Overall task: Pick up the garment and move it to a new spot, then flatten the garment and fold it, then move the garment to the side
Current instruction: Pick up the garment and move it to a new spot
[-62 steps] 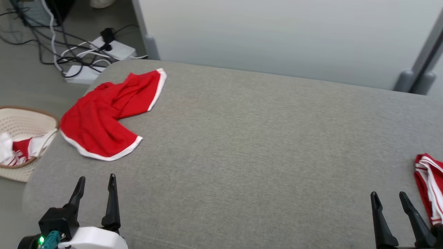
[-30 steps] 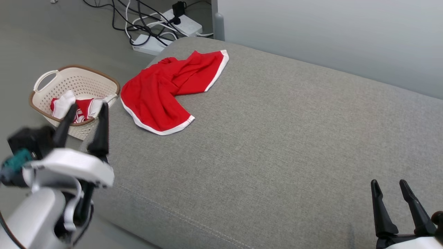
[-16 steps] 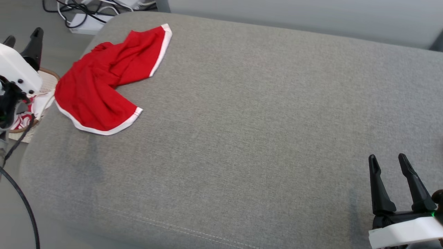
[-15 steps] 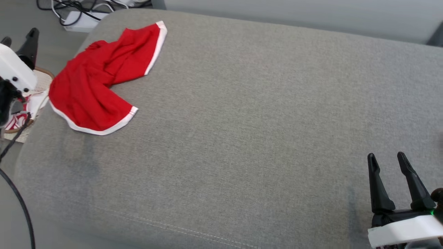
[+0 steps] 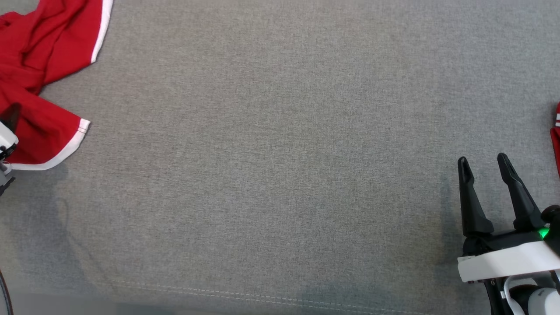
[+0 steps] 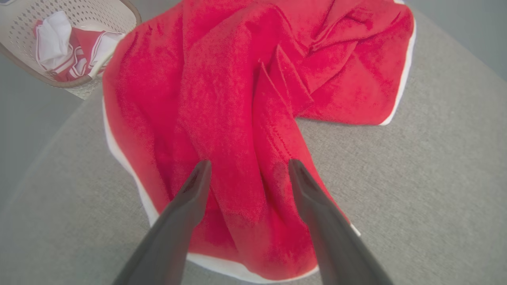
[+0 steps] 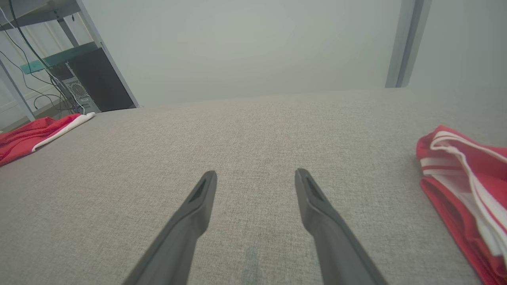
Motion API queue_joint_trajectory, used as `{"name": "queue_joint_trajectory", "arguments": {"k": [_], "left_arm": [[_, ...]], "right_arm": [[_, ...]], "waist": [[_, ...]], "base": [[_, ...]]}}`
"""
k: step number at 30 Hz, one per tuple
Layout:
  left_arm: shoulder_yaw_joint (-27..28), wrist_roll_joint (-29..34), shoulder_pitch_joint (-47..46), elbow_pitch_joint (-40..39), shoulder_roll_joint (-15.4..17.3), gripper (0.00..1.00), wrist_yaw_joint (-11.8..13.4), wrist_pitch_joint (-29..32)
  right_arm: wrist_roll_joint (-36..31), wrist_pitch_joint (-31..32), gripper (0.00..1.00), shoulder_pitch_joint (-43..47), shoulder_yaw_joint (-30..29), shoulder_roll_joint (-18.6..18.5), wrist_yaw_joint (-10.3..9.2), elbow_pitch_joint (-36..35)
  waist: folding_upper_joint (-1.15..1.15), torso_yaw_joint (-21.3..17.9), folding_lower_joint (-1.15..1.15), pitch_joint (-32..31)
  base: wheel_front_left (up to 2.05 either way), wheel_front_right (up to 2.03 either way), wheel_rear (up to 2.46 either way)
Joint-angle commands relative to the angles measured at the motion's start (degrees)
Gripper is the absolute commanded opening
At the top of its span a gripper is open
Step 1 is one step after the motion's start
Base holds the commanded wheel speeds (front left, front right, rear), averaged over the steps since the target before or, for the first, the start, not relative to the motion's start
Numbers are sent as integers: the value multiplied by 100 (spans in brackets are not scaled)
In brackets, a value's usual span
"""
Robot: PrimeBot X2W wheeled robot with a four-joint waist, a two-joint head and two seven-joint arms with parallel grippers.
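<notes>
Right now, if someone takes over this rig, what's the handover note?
Left gripper: open, over the red garment, nothing gripped.
Right gripper: open, empty, over bare grey cushion.
Red garment: crumpled at the cushion's left end, near the basket.
Striped garment: lies folded at the right end.
Done: nothing yet.
Left: pick up, relocate, flatten, fold, move aside.

This looks like a lab or office: a computer (image 7: 95, 83), wires (image 7: 23, 75) and a metal shelf (image 7: 59, 57) stand behind the grey couch (image 7: 253, 130).

Head view's edge cuts off the red garment (image 5: 37, 57) and left tool (image 5: 9, 121)
</notes>
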Motion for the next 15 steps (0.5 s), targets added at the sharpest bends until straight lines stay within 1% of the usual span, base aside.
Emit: {"name": "queue_joint_trajectory", "arguments": {"k": [1, 2, 6, 7, 8, 10, 12, 15], "left_arm": [[176, -82, -219, 37, 361, 100, -62, -4], [176, -97, -227, 195, 307, 100, -51, -15], [195, -146, -201, 418, 235, 100, -80, -23], [210, -166, -206, 473, 212, 93, -104, -49], [212, -175, -205, 530, 190, 51, -125, -69], [210, -166, -228, 625, 173, 0, -139, -165], [195, -160, -254, 697, 138, 0, -192, -210], [155, -86, -300, 788, 137, 0, -267, -513]], "right_arm": [[-67, -5, 100, -153, 176, -60, -1, -216], [-79, 8, 100, -206, 198, -61, -1, -239], [-103, 30, 100, -260, 203, -62, -1, -280], [-105, 32, 100, -274, 207, -62, -1, -293], [-106, 33, 100, -282, 208, -63, -1, -300], [-103, 34, 100, -292, 195, -62, -1, -317], [-94, 24, 100, -297, 171, -62, -1, -325], [-61, 9, 100, -292, 132, -61, -1, -311]], "waist": [[0, -126, 0, 177], [0, -167, 0, 244], [0, -224, 0, 341], [0, -238, 0, 365], [0, -249, 0, 377], [0, -265, 0, 402], [0, -266, 0, 402], [0, -247, 0, 347]], "base": [[0, 0, 0], [0, 0, 0], [0, 0, 0], [0, 0, 0], [0, 0, 0], [0, 0, 0], [0, 0, 0], [0, 0, 0]]}}
